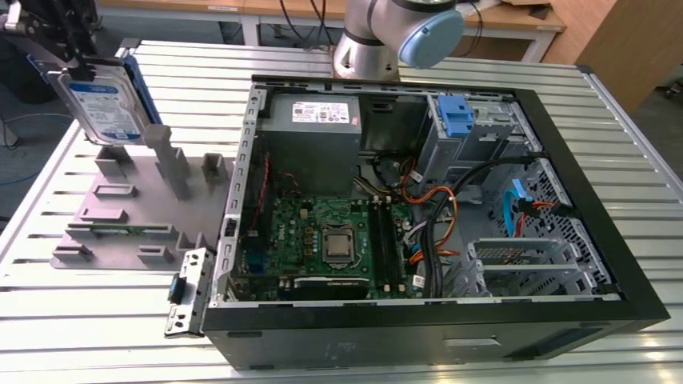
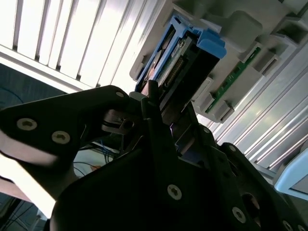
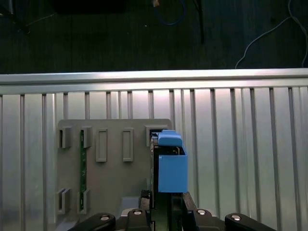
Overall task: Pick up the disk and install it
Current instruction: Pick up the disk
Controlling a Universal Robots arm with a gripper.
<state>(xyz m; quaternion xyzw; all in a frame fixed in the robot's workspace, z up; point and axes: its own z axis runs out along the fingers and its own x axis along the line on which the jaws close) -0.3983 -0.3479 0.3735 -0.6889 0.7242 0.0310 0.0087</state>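
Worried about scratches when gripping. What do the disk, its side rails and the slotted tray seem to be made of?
The disk: apparently metal, silvery edge with slight sheen, under a glossy blue-and-white label. Its side rails: likely plastic, uniform bright blue, moulded clip shapes. The tray: probably plastic, matte grey, moulded posts and slots, no shine.

I see even light in the exterior view; second wrist view has surface (image 2: 72,33) blown white, end effector (image 2: 166,113) in shadow.
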